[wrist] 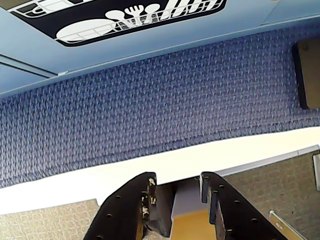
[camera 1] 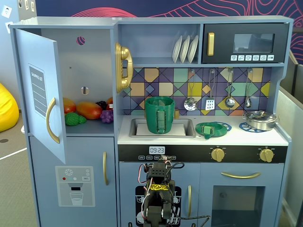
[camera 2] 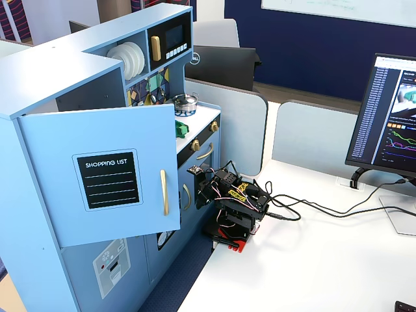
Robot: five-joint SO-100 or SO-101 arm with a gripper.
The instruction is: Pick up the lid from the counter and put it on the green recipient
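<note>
Two green things matter here, and both sit in the middle of a fixed view: the lid [camera 1: 210,129] lies flat on the white counter [camera 1: 265,138], right of centre, on top of a blue burner ring [camera 1: 226,126], and the green recipient [camera 1: 159,114] stands upright in the sink [camera 1: 137,128], just left of the lid. The mouth of the recipient looks uncovered. A shiny silver pot [camera 1: 260,119] rests further right on the counter and is not part of the job.

The arm [camera 1: 158,194] is folded low at the bottom centre of that view, in front of the lower cabinet, well apart from the counter above it. In the wrist view the gripper [wrist: 176,186] points down at blue carpet [wrist: 160,105] and the edge of a white table [wrist: 65,187]; the two dark fingers [wrist: 131,207] stand apart with nothing between them, so the tool is released and empty.

The step in hand seems to be the first reach, so nothing of the task is done yet. To do it well, the arm should rise clear of the counter's front edge first (the black control panel sticks out there), then come down over the lid from above, with the jaws wide. The small knob is probably the best place to pinch, since the disc itself is flat and thin.
</note>
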